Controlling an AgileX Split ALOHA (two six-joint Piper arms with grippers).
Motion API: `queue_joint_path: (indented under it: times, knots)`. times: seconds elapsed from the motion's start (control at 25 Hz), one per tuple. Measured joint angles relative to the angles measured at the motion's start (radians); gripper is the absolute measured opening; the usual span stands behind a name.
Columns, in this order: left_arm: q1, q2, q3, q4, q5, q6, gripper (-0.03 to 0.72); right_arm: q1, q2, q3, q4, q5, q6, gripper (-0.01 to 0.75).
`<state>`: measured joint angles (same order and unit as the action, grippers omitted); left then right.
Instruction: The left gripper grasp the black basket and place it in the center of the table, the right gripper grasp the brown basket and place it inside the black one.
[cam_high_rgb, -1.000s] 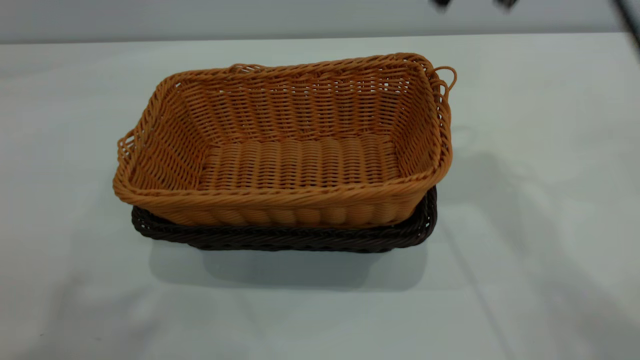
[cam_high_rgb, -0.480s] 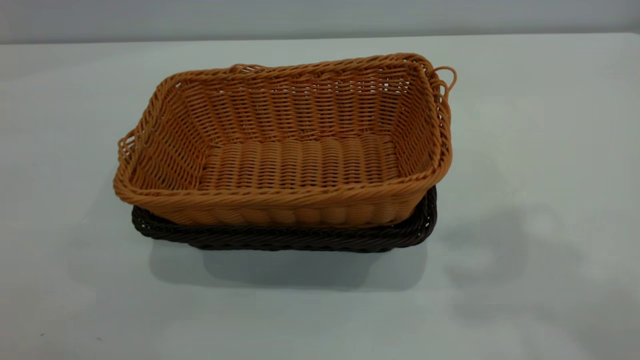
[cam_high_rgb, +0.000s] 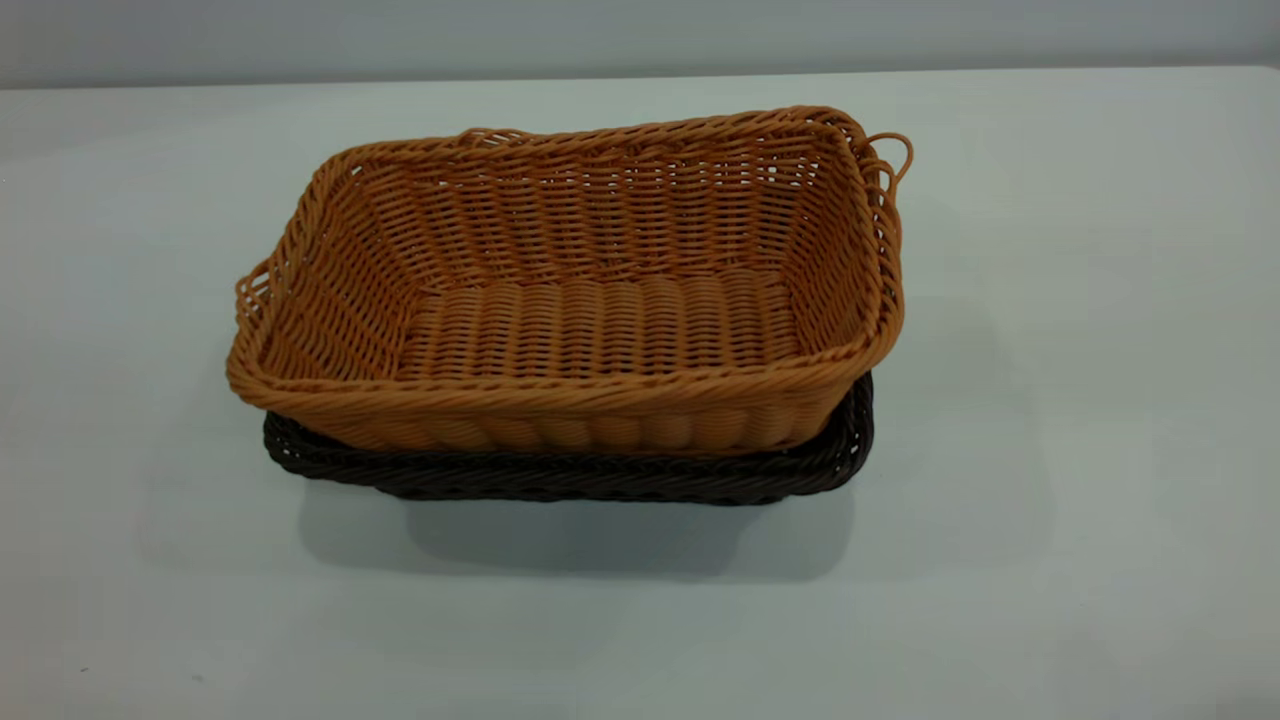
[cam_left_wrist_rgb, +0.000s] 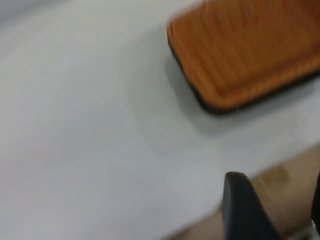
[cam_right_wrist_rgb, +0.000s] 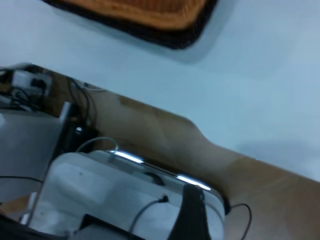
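No readable txt, labels, brands or nos. anywhere; nothing legible in ext. or wrist views.

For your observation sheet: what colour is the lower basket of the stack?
Very dark brown-black; the black basket shows best in the exterior view, under the brown basket.

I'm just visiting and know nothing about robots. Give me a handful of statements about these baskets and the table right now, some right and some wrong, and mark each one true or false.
1. The brown basket sits inside the black basket. True.
2. The brown basket holds fruit. False: nothing lies in it.
3. A gripper is clamped on the brown basket's rim. False: no gripper touches either basket in the exterior view.
4. Both baskets stand upright on the table. True.
5. The black basket is stacked on top of the brown one. False: the black one is underneath.
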<state>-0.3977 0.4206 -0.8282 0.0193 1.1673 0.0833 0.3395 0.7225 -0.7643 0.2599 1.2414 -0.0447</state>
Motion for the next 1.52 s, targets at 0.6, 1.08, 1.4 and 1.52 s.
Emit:
queue_joint_path:
  times: [0.6,1.08,1.4,1.52]
  knots:
    - [0.000,-0.290,0.340,-0.036,-0.037,-0.059,0.309,0.000,-0.450,0.297,-0.090,-0.112,0.003,0.552]
    - [0.000,-0.300,0.341,-0.057,-0.049,-0.061,0.309,-0.036,-0.513,0.297,-0.081,-0.112,0.005,0.552]
    - [0.149,-0.357,0.344,-0.060,-0.050,-0.062,0.309,-0.279,-0.738,0.296,-0.077,-0.102,0.005,0.552]
    - [0.234,-0.417,0.344,-0.060,-0.050,-0.062,0.309,-0.282,-0.738,0.296,-0.067,-0.099,0.006,0.550]
